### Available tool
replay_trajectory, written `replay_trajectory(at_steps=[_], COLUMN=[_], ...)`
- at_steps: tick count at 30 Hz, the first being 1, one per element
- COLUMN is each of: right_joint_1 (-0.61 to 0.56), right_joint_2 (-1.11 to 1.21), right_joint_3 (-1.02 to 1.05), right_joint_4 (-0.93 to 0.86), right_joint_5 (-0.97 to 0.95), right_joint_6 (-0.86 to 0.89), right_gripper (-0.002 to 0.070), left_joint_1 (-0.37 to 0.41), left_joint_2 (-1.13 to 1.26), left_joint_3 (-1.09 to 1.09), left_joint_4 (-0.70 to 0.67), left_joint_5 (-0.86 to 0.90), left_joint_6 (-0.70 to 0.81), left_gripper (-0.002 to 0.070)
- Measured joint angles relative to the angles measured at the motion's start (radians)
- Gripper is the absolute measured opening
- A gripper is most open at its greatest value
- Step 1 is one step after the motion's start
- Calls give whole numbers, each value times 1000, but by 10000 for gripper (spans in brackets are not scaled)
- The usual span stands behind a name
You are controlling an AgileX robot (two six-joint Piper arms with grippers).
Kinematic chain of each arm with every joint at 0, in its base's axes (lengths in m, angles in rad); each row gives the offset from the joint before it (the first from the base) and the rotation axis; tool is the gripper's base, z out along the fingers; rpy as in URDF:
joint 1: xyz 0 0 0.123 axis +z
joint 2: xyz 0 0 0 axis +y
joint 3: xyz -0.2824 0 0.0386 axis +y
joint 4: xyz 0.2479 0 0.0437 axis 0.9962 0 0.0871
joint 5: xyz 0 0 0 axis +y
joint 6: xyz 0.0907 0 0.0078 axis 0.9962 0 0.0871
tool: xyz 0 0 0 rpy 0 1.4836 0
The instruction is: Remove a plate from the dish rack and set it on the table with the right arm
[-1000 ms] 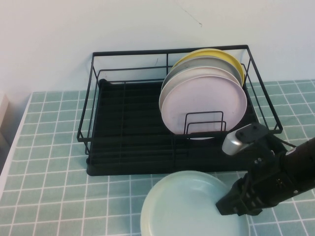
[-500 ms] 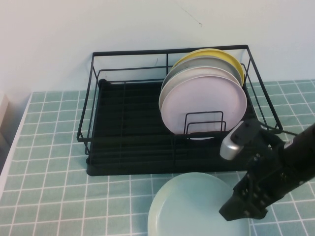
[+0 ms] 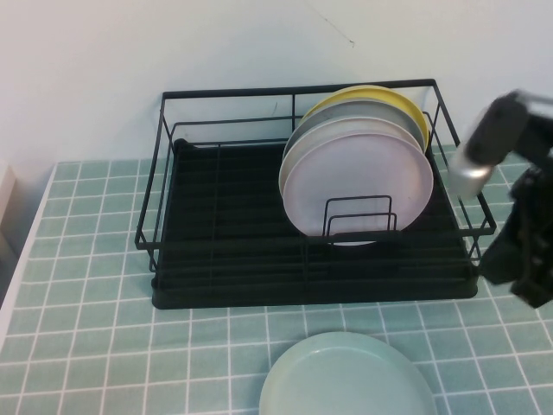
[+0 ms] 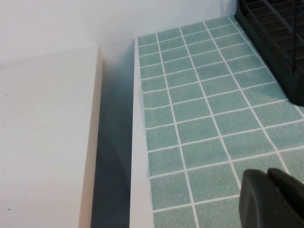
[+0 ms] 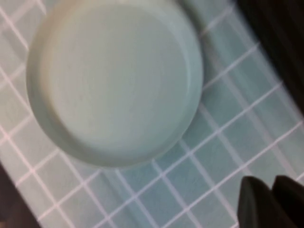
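The pale mint-green plate lies flat on the tiled table, just in front of the black wire dish rack. In the right wrist view the plate rests free on the tiles, with nothing touching it. My right gripper hangs raised at the right, beside the rack's near right corner and clear of the plate. Its fingertips stand together with nothing between them. My left gripper is shut and empty, low over the tiles at the table's left side.
Several plates stand upright in the rack's right half, a pale pink one in front and a yellow one at the back. The rack's left half holds no plates. A white ledge borders the table's left edge across a dark gap.
My right gripper has let go of the plate's right rim and risen up and to the right, away from it. The plate has come down flat on the tiles.
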Motion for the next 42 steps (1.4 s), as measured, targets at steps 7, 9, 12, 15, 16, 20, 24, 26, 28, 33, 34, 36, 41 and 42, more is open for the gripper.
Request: replay_trajectory(at_steps=[7,9,12,15,16,20,24,26,28,33,34,36,41,42], right_joint_1=[0,0,0,0,0,0,0,0,0,0,0,0,-7,-17], right_joint_2=[-334,-430,-592,-771,-829,-987,-1087,-1116,-1127,-1132,-1139,-1160,-1220,-1232], right_joint_3=[149,212,313,416,447,546,618,639,662,724,732,750,873,905], right_joint_4=[57,82,123,138,141,157,166,170,157,40,14,-47,-115,-117], right_joint_5=[-162,-205,-263,-317,-340,-414,-413,-393,-360,-332,-337,-358,-523,-553], right_joint_6=[-33,-56,-87,-92,-90,-79,-77,-77,-65,111,149,206,303,324], right_gripper=[5,1,-1,-1,-1,-1,-1,-1,-1,-1,-1,-1,-1,-1], left_joint_1=[0,0,0,0,0,0,0,0,0,0,0,0,0,0], left_joint_2=[0,0,0,0,0,0,0,0,0,0,0,0,0,0], left_joint_3=[0,0,0,0,0,0,0,0,0,0,0,0,0,0], left_joint_4=[0,0,0,0,0,0,0,0,0,0,0,0,0,0], left_joint_5=[0,0,0,0,0,0,0,0,0,0,0,0,0,0], left_joint_6=[0,0,0,0,0,0,0,0,0,0,0,0,0,0], left_gripper=[-3,-3,-3,-3,-3,-3,-3,-3,-3,-3,-3,-3,-3,-3])
